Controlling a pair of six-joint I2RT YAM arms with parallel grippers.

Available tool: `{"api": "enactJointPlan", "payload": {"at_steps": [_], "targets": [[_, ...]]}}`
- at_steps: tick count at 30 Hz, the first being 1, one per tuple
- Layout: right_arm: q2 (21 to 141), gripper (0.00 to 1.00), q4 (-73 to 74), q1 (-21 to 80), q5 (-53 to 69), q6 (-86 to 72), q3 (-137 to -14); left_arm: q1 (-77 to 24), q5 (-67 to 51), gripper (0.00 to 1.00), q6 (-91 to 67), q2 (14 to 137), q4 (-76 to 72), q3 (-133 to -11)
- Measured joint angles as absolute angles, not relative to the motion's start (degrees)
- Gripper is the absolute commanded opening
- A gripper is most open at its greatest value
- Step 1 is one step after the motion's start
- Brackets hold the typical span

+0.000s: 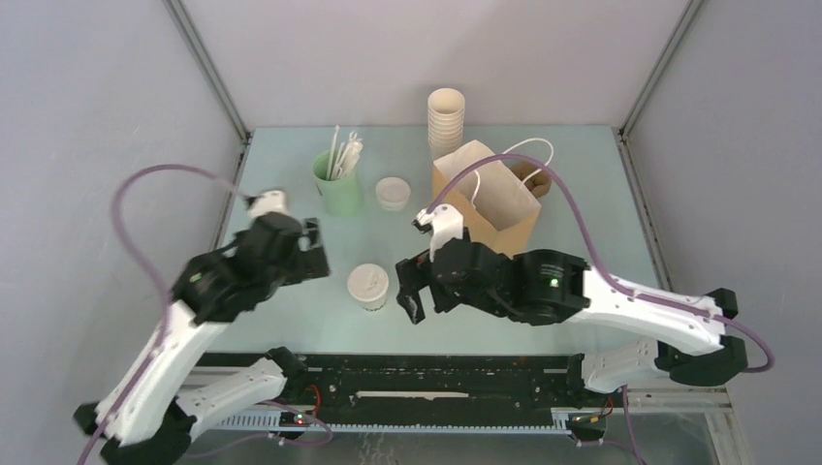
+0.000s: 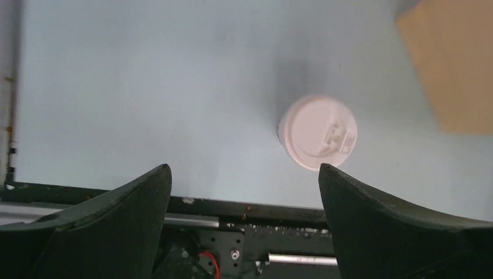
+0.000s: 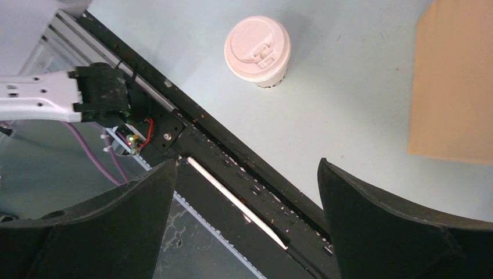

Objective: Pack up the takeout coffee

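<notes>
White paper takeout coffee (image 1: 368, 287), round moulded plastic lid, stands upright on the pale matte worktop (image 1: 397, 155). Dark curved left fingers (image 2: 125, 224) are spread wide and empty, with the cup just ahead, near their right tip. Right fingers (image 3: 122, 226) are spread and empty too, with the cup farther ahead, roughly centred. A brown paper bag (image 1: 490, 199) stands nearby.

- We see the takeout coffee (image 1: 368, 287) as white paper under a smooth, matt plastic lid.
- We see the bag (image 1: 492, 197) as matt brown paper.
</notes>
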State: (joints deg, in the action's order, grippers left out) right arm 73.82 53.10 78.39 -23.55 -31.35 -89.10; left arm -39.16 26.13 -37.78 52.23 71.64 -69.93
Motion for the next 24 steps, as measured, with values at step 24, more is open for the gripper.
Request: {"api": "enactJointPlan", "payload": {"at_steps": [24], "targets": [[115.87, 1.0, 59.53, 68.77, -17.32, -31.88, -117.78, -37.8, 32.88, 0.99, -38.54, 30.17, 77.76, -90.76]]}}
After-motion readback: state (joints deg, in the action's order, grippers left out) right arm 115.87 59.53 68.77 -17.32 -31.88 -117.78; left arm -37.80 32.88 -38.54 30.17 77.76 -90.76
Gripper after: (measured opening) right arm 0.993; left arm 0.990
